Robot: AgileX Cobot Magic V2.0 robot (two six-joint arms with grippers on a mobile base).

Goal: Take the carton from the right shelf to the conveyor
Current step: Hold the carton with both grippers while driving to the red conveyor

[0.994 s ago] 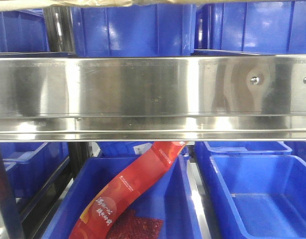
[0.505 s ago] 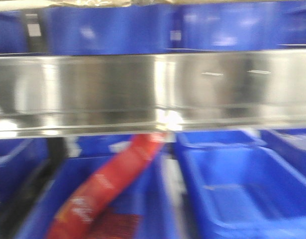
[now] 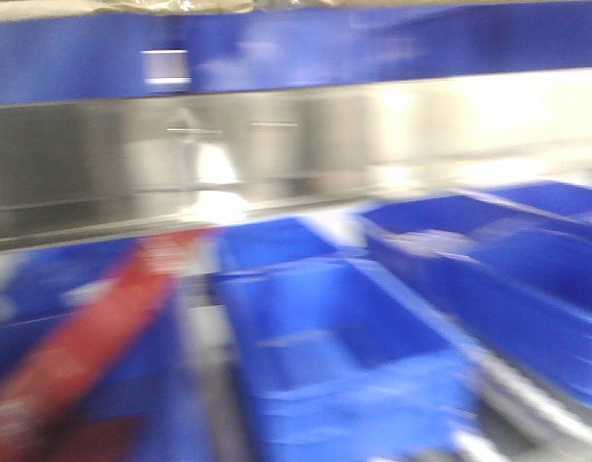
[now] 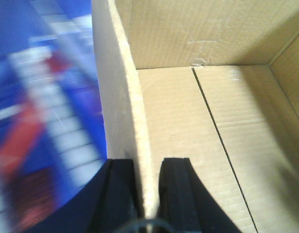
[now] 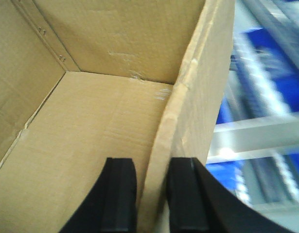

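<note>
Across the front-facing view everything is smeared by motion. The shiny stainless-steel shelf rail [image 3: 296,154] runs as a pale band, its screw heads drawn out to streaks. The blue plastic bins [image 3: 334,327] below it have no clean edges. A long red printed packet [image 3: 84,346] is cut off at the lower left, its lettering unreadable. A thin tan strip [image 3: 180,5] along the top border may be cardboard, though too little shows to be sure. Against the picture a second ago, the rail has tilted. The red packet has slid from the middle to the left, and the bins have swept leftward with it.

From the left wrist camera the plain brown corrugated cardboard carton [image 4: 188,121] is sharp, as nothing in the front view is: a bare floor, a centre seam and a far wall. The left gripper [image 4: 148,174] has its black fingers pinched close on the carton's left wall, one inside and one outside. Blurred blue and red lie beyond the wall.

From the right wrist camera the carton [image 5: 91,136] shows its inside again, with a creased right wall. The right gripper [image 5: 153,179] clamps that wall likewise, fingers nearly together. Blurred bins and a bright rail lie outside it.
</note>
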